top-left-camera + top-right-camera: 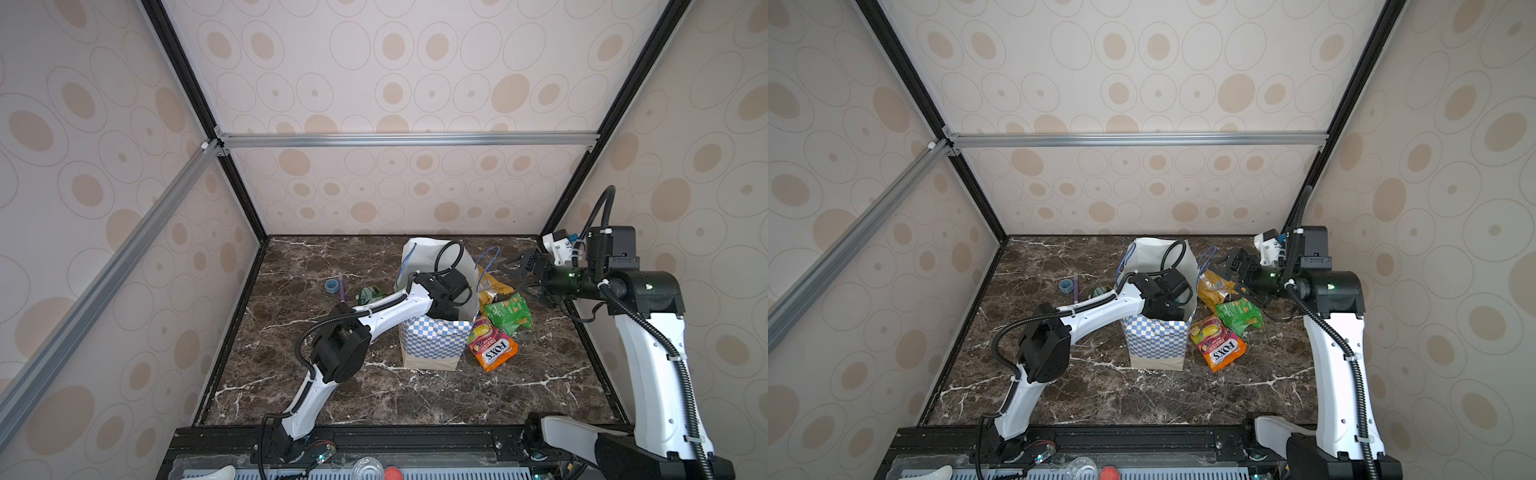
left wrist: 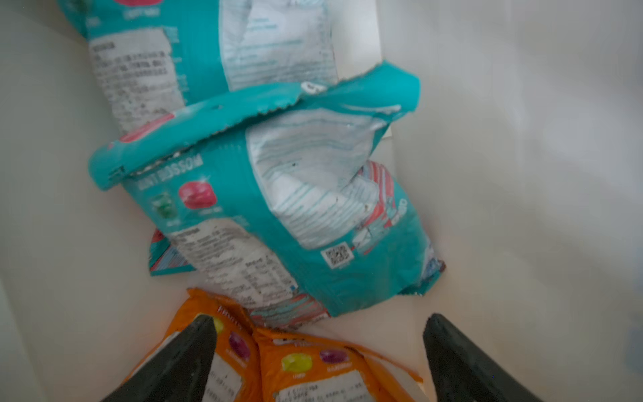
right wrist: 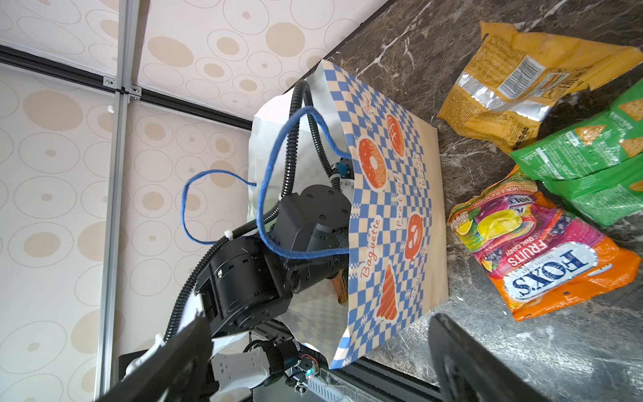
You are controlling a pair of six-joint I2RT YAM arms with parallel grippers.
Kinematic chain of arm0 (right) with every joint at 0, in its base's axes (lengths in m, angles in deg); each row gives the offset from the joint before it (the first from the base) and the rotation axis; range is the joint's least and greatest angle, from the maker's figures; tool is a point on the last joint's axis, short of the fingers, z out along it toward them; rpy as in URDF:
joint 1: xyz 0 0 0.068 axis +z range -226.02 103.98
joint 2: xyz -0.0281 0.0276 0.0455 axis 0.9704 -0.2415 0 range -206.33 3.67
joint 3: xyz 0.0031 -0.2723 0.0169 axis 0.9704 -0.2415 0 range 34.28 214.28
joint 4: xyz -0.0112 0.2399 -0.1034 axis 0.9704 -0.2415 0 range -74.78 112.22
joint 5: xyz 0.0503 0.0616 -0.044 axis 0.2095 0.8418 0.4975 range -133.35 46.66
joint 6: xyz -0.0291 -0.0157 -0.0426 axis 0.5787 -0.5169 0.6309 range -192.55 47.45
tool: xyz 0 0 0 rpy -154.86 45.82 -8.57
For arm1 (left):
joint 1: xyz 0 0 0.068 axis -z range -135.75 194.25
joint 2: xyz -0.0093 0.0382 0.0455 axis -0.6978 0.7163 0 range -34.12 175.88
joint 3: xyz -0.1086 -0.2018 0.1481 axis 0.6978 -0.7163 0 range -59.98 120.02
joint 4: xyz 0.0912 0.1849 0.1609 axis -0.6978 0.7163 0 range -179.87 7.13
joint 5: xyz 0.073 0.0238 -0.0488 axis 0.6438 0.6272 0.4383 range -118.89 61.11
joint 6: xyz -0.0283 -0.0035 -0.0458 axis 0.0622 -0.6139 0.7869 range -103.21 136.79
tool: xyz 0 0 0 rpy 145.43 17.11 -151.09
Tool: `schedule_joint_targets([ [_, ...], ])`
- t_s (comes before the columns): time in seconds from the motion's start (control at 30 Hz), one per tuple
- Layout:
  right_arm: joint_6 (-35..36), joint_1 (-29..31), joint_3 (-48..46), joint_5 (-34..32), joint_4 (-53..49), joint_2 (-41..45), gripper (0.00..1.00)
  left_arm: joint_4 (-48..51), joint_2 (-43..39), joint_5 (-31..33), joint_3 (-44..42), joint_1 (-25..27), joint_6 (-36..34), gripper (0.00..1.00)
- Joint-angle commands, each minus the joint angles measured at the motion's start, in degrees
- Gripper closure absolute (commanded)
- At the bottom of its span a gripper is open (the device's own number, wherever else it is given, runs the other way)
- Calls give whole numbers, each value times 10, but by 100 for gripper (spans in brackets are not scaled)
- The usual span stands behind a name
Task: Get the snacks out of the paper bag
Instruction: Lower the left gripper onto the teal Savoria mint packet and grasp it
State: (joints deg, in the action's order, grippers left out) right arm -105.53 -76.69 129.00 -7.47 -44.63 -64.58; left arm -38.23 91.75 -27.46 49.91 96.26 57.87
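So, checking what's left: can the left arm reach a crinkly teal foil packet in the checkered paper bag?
Probably yes: the open left tool is inside the bag, the nearer teal packet uncovered just ahead.

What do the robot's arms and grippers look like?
Both the left arm and right arm have white shells, black joint housings and black ribbed cables held by white ties. The left gripper and right gripper have black, tapered fingers.

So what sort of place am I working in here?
Most likely a purpose-built robot test cell, not a home or shop: aluminium frame bars hold circle-patterned wall panels around a small marble-look tabletop.
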Motion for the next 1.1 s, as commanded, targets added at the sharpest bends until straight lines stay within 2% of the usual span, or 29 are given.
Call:
schedule_joint_targets([
  [0.0,5,6,16,-5,-9,10,0,-9,19,9,-7,-5,-16,5],
  [0.4,5,6,18,-6,-10,12,0,-68,62,-15,-69,-8,-12,6],
  [0.67,5,6,20,-7,-12,13,0,-65,75,-16,-99,-9,-15,18],
  [0.8,5,5,21,-6,-14,12,0,-70,69,-32,-105,-9,-16,33],
  [1.07,5,6,21,-6,-14,9,0,-52,60,-31,-71,-10,-19,73],
])
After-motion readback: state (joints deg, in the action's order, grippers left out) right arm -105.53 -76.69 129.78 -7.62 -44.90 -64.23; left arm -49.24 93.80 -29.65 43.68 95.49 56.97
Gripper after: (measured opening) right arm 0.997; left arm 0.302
